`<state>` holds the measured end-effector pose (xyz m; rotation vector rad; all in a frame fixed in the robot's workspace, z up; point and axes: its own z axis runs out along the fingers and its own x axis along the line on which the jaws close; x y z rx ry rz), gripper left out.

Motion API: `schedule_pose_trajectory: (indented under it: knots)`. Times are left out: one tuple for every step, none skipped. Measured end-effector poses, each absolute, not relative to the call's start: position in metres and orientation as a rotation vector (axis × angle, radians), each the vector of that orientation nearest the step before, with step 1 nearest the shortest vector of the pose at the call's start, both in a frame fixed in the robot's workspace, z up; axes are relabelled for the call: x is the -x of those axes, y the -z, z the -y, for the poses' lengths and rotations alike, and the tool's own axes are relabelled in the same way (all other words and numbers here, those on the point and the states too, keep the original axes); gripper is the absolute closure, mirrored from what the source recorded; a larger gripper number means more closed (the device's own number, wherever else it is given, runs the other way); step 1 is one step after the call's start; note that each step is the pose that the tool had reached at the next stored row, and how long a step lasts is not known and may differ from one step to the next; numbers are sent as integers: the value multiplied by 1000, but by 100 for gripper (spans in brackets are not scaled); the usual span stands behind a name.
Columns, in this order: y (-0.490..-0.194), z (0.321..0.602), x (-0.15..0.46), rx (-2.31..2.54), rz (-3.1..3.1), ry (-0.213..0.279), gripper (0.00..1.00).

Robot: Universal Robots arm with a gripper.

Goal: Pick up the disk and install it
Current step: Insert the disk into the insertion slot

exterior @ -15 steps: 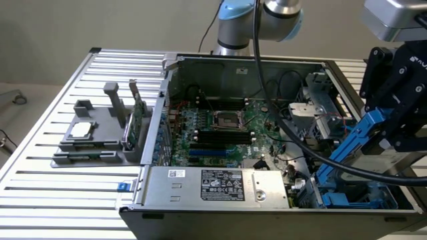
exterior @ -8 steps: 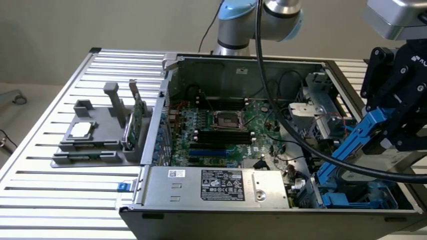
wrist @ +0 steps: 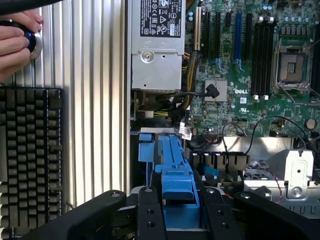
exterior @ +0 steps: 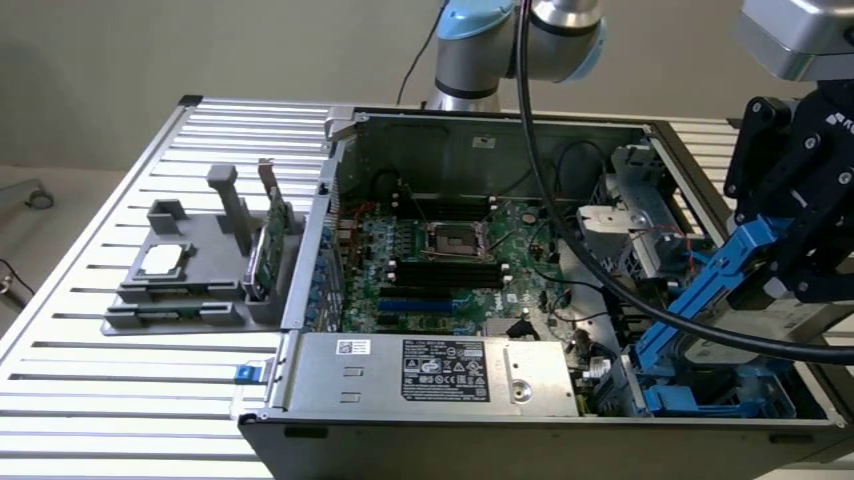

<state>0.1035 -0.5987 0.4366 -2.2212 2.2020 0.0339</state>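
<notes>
Gripper: we see the black two-fingered gripper (exterior: 790,272) at the exterior view's right, above the near corner of the case, and it is clamped on the disk.
Disk: the flat silver-grey metal disk in its blue plastic carrier (exterior: 705,292) hangs tilted. Its upper end is between the fingers and its lower end slopes down into the case.
Wrist view: we look along the blue carrier of the disk (wrist: 175,172), which runs out from between the black fingers (wrist: 150,212) toward the case interior.
Bay: a blue plastic drive bay (exterior: 714,402) sits just below the disk's lower end. We cannot tell whether the two touch.
Case: the open dark metal computer case (exterior: 534,440) lies on its side, with a green motherboard (exterior: 447,255) on its floor and a silver boxed power supply with a label (exterior: 427,372) along the near wall.
Cable: a thick black cable (exterior: 534,150) drops across the case toward the gripper.
Desk: the ribbed aluminium desk (exterior: 120,390) carries a grey plastic holder (exterior: 200,285) at the exterior view's left. On the holder are a small square silver chip (exterior: 160,262) and an upright thin green circuit card (exterior: 276,245), both well apart from the gripper.
Operator: in the wrist view a person's hand (wrist: 14,42) rests on a round button beside a black keyboard (wrist: 30,160).
</notes>
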Motion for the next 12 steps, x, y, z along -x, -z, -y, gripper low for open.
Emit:
schedule_pose_trajectory:
  knots:
    - [-436,599,-104,2222,-2202,-34,67]
    - [-435,598,-104,2222,-2202,-35,67]
    - [-434,598,-104,2222,-2203,-36,67]
    - [-434,598,-104,2223,-2203,-36,67]
    - [-433,598,-104,2223,-2204,-37,67]
    - [-432,598,-104,2223,-2204,-38,67]
    - [-432,598,-105,2224,-2204,-39,67]
    - [-431,597,-105,2224,-2204,-39,67]
    - [-431,597,-106,2224,-2205,-40,67]
    - [-431,597,-106,2224,-2205,-40,67]
    - [-430,597,-107,2224,-2205,-41,67]
    - [-430,597,-107,2225,-2205,-41,67]
